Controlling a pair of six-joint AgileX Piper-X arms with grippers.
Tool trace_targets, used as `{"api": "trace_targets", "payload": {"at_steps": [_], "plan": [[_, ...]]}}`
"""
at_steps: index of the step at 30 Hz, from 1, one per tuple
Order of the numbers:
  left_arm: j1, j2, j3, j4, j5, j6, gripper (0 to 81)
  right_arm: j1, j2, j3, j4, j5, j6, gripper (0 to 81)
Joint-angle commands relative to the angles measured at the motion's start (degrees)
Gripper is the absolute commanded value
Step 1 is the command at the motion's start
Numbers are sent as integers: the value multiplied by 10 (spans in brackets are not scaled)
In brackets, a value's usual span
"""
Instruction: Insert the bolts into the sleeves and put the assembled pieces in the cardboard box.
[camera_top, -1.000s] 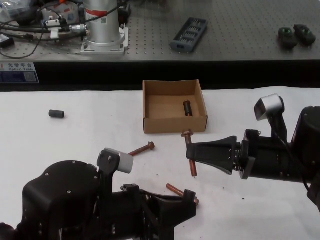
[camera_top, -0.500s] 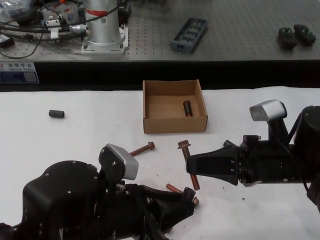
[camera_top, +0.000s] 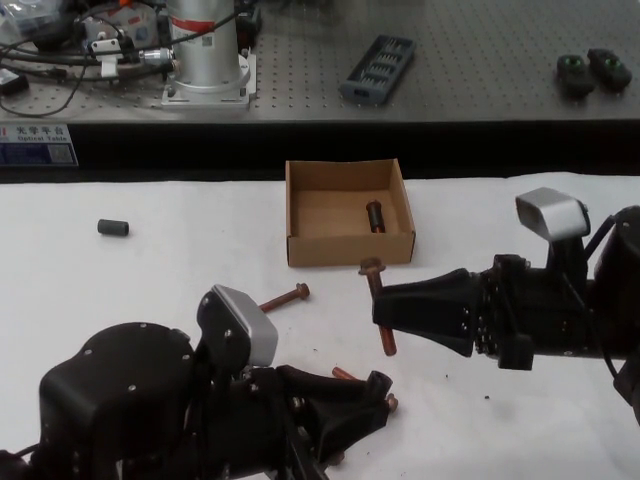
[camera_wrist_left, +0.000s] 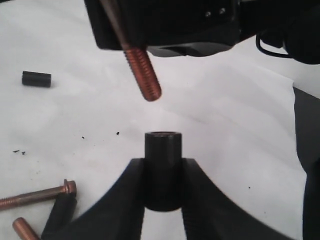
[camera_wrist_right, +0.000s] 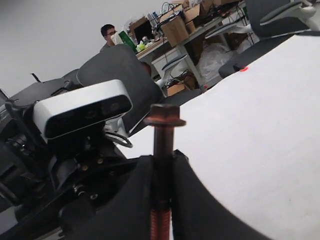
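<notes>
L fingers clamp upright sleeve. R fingers grip bolt, tip just above sleeve, 6 o'clock of cardboard box

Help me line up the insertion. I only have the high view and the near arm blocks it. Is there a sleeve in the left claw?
Observer: Yes. The left claw is shut on a black sleeve, whose open end points past the fingertips toward the bolt.
Operator: Is the bolt in yet?
Observer: No. In the left wrist view its threaded tip hangs short of the black sleeve, apart from it and off to one side of the bore.
Operator: How is the right claw gripping?
Observer: The right claw pinches the shank, and the head stands clear of the fingers.
</notes>
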Motion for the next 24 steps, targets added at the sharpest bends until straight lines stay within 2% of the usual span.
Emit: {"api": "trace_targets", "payload": {"at_steps": [1, 6, 12, 20, 24], "plan": [[-1, -7, 8, -53, -13, -6, 94, 3, 0, -1, -20, 8, -18, 29], [-1, -7, 34, -100, -28, -22, 94, 3, 1, -1, -64, 28, -9, 29], [-1, -7, 41, -136, -38, -28, 94, 32, 1, -1, -126, 67, 28, 29], [0, 30, 45, -219, -42, -72, 94, 38, 1, 80, -190, 107, 37, 29], [0, 59, 45, -246, -20, -104, 94, 35, 1, 106, -235, 122, 53, 29]]}}
